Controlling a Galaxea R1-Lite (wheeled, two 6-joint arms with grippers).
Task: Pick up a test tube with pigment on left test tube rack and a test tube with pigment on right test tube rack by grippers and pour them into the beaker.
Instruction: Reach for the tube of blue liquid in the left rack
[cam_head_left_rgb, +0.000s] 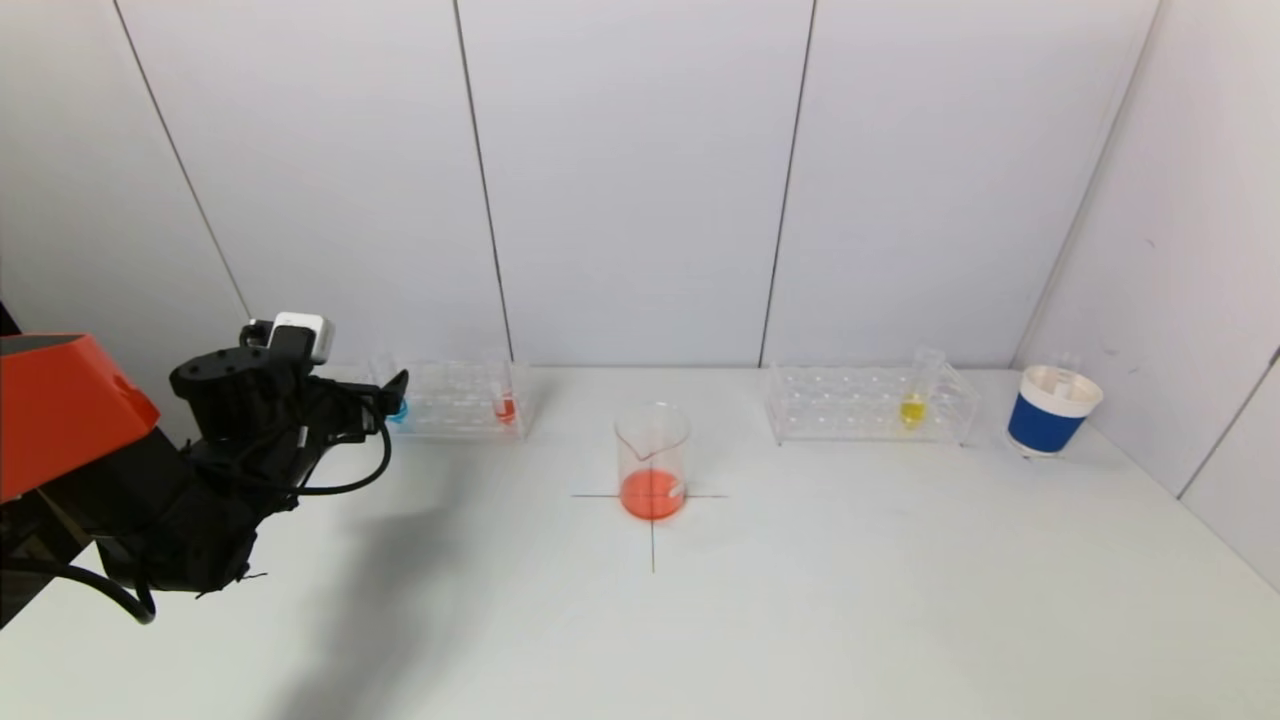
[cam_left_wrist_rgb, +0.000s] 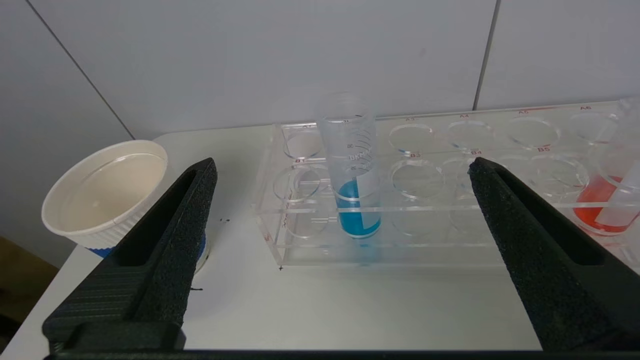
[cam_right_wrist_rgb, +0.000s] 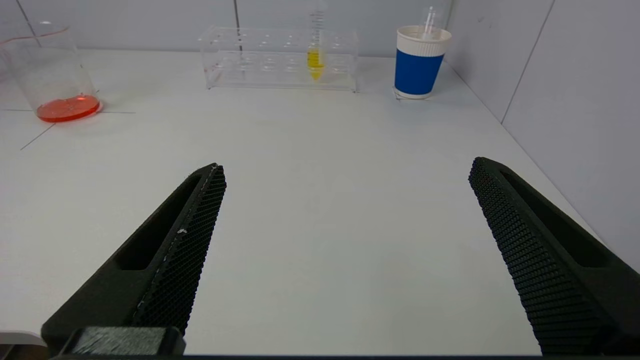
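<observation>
Clear beaker holds orange-red liquid; the left rack shows blue and red tubes, the right rack a yellow one. The cup is blue with a white rim, the surface white, the hands' pads black and textured.

Black left arm with orange shell, looping black cable, white wrist camera, textured wedge-shaped fingers.

White table underfoot, marked with a thin black cross near the middle. Blue paper cup with white rim far right, near the corner by the wall, something clear sticking up inside. Second white-rimmed cup at the far left edge, holding nothing visible. Pale panelled wall behind.
</observation>
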